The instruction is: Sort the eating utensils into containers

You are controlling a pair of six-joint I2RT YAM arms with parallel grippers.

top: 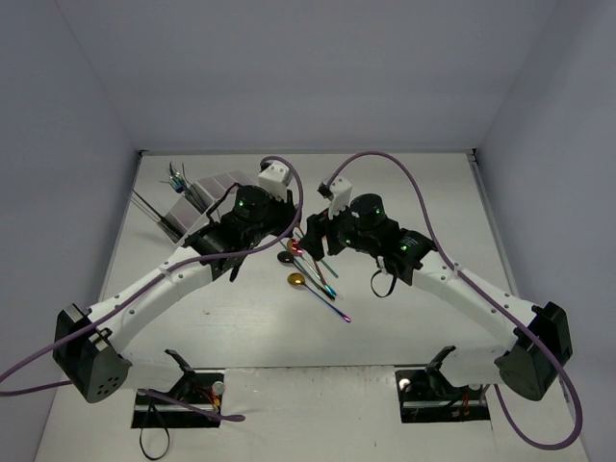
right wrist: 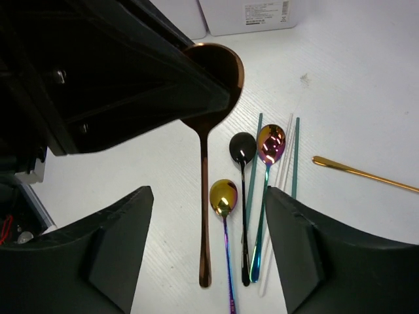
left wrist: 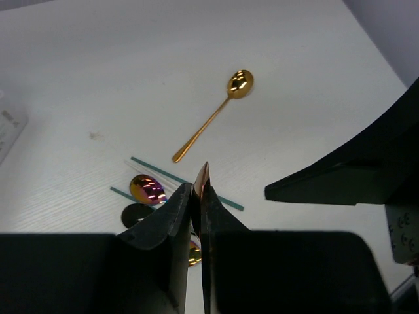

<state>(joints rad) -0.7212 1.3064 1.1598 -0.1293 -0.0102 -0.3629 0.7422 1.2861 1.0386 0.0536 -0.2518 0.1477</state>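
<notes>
Copper spoon (right wrist: 221, 78) gripped by its bowl in left gripper (left wrist: 200, 191), jaws pinched tight, upper centre of right wrist view. Handle runs down the frame between the spread fingers of right gripper (right wrist: 209, 195), which touch nothing. On table (left wrist: 131, 65), lower centre, side by side: gold-purple spoon (right wrist: 223, 196), black spoon (right wrist: 243, 147), rainbow spoon (right wrist: 270, 144), teal sticks (right wrist: 296, 157). Gold spoon (left wrist: 211, 119) lies apart, toward the right edge. White caddy (top: 207, 192) upper left in top view, utensils poking out of it.

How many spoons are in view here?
5. A copper spoon in the shut left gripper; a black spoon, rainbow spoon and gold-bowled spoon side by side on the table; a gold spoon lying apart. Others may be hidden.
</notes>
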